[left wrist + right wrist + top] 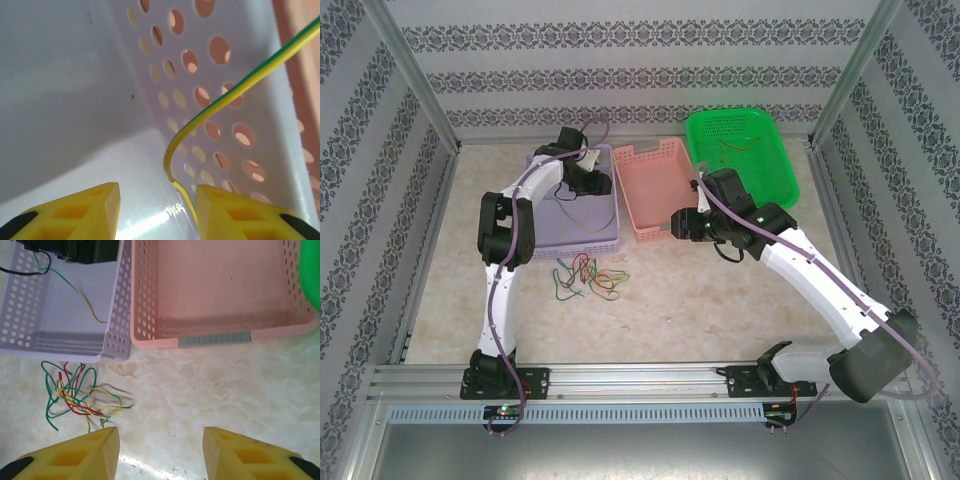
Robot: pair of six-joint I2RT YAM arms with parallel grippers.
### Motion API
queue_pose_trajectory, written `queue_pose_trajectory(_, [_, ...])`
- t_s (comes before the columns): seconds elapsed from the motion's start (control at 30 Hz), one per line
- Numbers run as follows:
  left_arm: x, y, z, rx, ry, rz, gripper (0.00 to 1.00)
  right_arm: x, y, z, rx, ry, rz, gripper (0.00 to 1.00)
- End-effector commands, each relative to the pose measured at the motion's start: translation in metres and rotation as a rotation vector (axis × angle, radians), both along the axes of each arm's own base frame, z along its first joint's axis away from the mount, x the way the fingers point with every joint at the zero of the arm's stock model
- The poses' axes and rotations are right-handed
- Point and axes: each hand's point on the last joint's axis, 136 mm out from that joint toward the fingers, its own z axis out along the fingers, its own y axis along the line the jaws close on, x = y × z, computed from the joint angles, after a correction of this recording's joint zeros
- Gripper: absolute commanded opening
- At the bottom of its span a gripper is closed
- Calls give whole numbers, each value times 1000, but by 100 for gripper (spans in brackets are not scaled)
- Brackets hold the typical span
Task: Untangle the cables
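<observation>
Left wrist view: the left pincer point(157, 195), jaws apart, hangs inside the lilac basket point(75, 100), one yellow-green cable point(235, 92) curling just beside one finger point(240, 215). Best lift straight up so it drops free. The other cables point(80, 395) lie tangled on the desk point(225, 390); the right pincer point(161, 435) gapes nearby.
</observation>
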Motion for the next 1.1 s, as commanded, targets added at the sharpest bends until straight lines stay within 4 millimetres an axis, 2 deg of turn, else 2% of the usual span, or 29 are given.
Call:
queue_pose_trajectory(0.0, [15,1,5,-26,-44,-4,42,2,1,-4,9,24,-11,48])
queue_pose_trajectory(0.2, [26,2,8,-80,-58,39,28,3,2,-7,10,35,-17,48])
queue_pose_trajectory(0.33, [32,1,10,-110,-70,53,22,3,3,-11,13,45,-15,47])
queue_pose_trajectory(0.6, [34,0,12,-133,-65,77,9,5,6,-12,17,56,-9,46])
queue_pose_trajectory(0.73, [33,9,7,-93,-37,132,0,5,6,-12,19,54,-9,45])
queue_pose_trajectory(1.07, [17,30,-4,-38,80,268,0,4,6,-13,28,53,-9,44])
